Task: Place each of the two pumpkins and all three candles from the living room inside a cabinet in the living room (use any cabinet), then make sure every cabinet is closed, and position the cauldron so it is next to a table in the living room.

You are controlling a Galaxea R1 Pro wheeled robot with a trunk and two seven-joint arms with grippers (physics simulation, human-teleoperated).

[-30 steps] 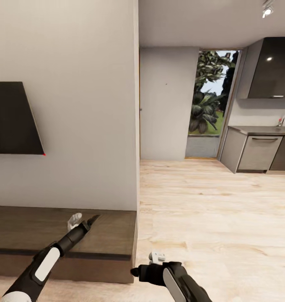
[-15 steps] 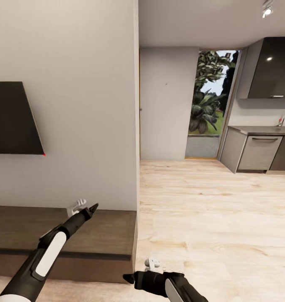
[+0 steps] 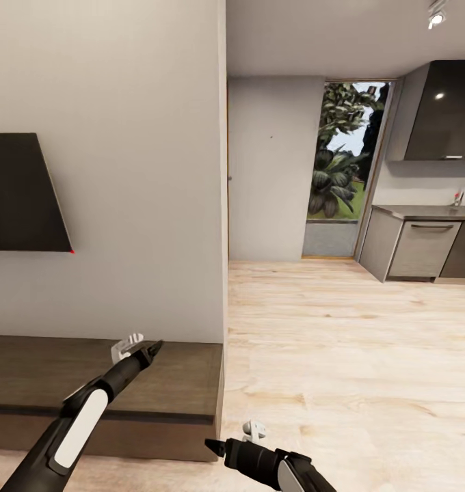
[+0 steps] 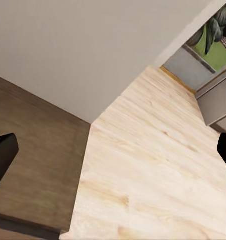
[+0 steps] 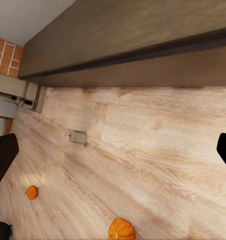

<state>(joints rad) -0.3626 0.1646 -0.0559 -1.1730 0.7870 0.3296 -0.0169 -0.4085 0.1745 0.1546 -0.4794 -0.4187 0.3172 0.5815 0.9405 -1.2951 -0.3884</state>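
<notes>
While the right gripper (image 3: 215, 447) sits at the bottom centre of the head view over the pale wood plank floor (image 3: 342, 342), its two dark fingertips (image 5: 4, 155) stand at opposite edges of the right wrist view, wide apart with nothing between them. That wrist view looks along the floor: a large orange ribbed pumpkin (image 5: 121, 229) lies at the lower middle, a smaller orange pumpkin (image 5: 32, 192) at the lower left, and a short beige cylindrical candle (image 5: 78, 136) on its side, left of centre, near the front of the long, low dark brown wooden cabinet (image 5: 142, 45).

Higher in the head view, at lower left, the left gripper (image 3: 147, 350) hovers above the cabinet's top near its right end, likewise spread wide and empty. Above it a black wall-hung TV (image 3: 20, 195) sits at the left edge. Far back, a glass door (image 3: 342, 164) shows greenery, with grey kitchen units (image 3: 424, 246) at the right.
</notes>
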